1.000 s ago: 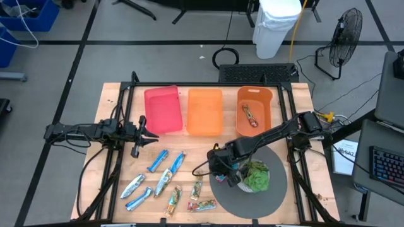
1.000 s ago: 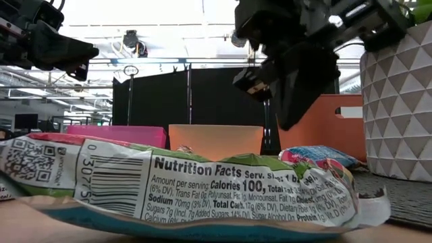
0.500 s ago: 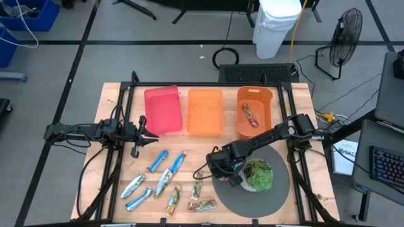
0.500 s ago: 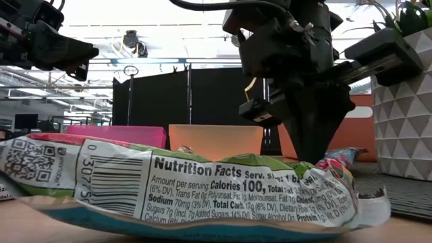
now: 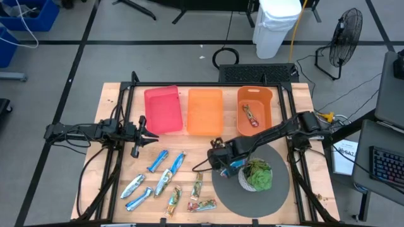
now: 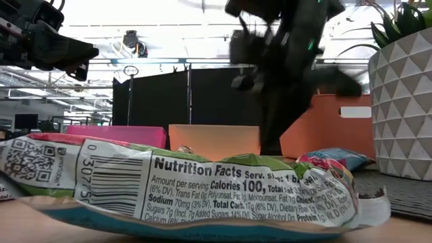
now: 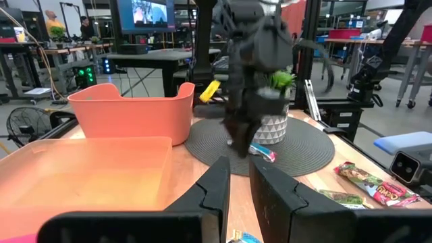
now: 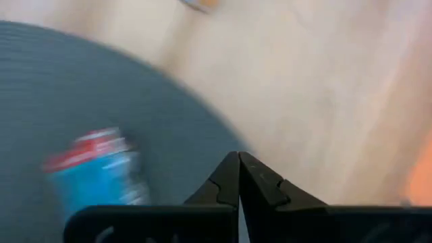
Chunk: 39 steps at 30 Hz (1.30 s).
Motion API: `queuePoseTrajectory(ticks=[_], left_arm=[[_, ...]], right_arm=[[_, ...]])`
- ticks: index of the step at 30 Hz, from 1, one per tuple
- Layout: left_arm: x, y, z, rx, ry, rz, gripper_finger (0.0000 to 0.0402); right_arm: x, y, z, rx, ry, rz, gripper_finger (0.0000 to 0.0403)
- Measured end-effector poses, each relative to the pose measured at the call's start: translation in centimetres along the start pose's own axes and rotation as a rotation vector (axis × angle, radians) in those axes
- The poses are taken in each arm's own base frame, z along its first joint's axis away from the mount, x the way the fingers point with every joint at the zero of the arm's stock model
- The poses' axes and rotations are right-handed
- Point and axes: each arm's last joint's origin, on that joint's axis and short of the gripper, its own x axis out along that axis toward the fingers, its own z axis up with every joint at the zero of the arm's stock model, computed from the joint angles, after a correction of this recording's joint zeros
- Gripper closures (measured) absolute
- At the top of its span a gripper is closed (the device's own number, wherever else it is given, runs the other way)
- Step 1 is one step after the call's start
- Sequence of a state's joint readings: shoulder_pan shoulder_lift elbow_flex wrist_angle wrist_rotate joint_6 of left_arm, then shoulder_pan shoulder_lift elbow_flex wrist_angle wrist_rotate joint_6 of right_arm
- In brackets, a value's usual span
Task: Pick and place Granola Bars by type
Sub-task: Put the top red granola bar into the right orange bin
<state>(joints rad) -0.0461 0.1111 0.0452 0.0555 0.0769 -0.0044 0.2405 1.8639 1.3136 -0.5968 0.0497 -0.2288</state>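
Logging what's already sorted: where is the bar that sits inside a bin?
In the high view, one brown-red bar lies in the rightmost orange bin, on the table's right side, beside the middle orange bin.

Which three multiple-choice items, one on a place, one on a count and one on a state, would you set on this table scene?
1. Where does the potted plant stand?
A. on the round grey mat
B. on bare wood
C. on the floor

2. How many bins stand in the row?
A. two
B. three
C. five

3. How are the right gripper and its fingers?
A. shut, empty
B. wide open
C. shut on a green bar

Key: 1 A, the pot sits on the mat. 2 B, a pink bin, a light orange bin and an orange bin. 3 A, the fingers meet; the blue bar lies apart on the mat.
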Motion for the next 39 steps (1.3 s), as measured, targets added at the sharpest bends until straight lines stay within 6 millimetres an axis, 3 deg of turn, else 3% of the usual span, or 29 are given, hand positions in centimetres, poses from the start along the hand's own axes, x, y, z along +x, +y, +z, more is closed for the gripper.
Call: queuePoseTrajectory(ticks=[4,8,15,22,39], left_arm=[[0.0,0.0,0.0,0.0,0.0,0.0,0.0339],[0.0,0.0,0.0,0.0,0.001,0.0,0.0339],[0.0,0.0,0.0,0.0,0.0,0.0,0.0339],[0.0,0.0,0.0,0.0,0.001,0.0,0.0339],[0.0,0.0,0.0,0.0,0.0,0.0,0.0339]], right_arm=[[-2.8,0.4,-0.3,0.082,-0.046,0.202,0.0403],[-3.7,0.7,-0.6,0.138,-0.031,0.307,0.0403],[-1.5,0.9,-0.8,0.127,0.038,0.331,0.0403],[0.8,1.5,-1.1,0.133,0.095,0.463,0.0403],[0.9,0.8,-0.9,0.108,0.078,0.338,0.0403]])
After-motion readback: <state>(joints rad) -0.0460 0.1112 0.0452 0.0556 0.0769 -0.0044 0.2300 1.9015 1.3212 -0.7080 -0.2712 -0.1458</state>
